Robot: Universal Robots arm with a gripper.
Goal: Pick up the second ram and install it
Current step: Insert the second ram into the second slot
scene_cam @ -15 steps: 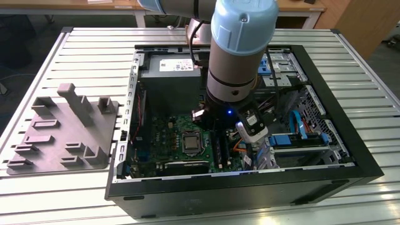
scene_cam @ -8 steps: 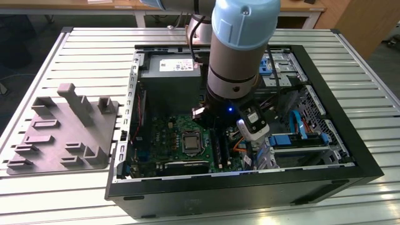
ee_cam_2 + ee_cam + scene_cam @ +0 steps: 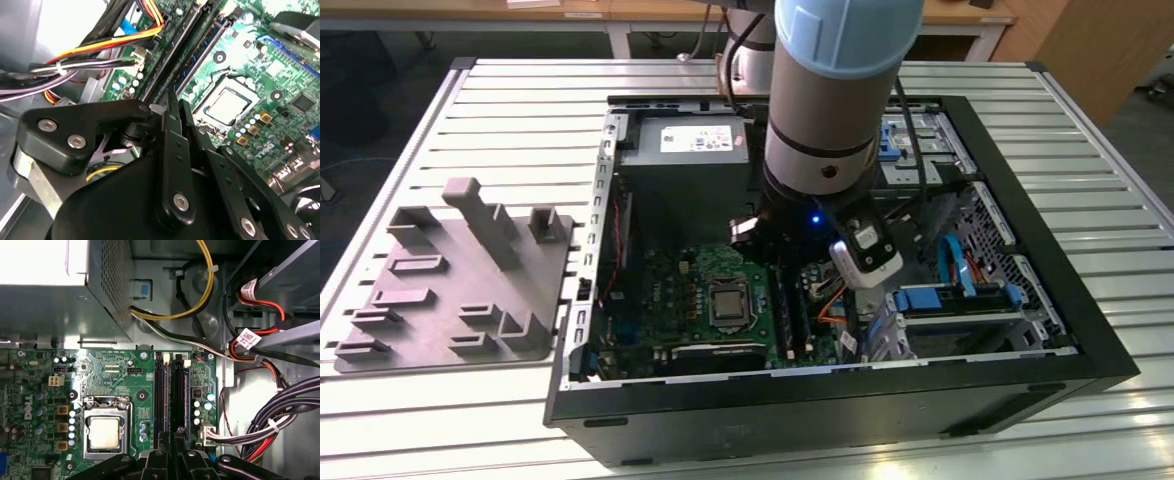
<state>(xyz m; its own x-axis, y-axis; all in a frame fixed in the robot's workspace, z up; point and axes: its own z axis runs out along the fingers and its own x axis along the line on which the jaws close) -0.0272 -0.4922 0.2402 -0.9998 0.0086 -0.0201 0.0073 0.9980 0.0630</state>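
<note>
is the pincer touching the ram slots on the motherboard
Cannot tell. In the first wrist view the pincer sits right over the ram slots, its tips overlapping them, but neither a contact nor a gap shows plainly; the second wrist view settles nothing either.

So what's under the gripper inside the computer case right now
Beneath the gripper lie the green motherboard's long black memory slots, with the processor socket beside them. The slots' near ends are covered by the gripper.
</note>
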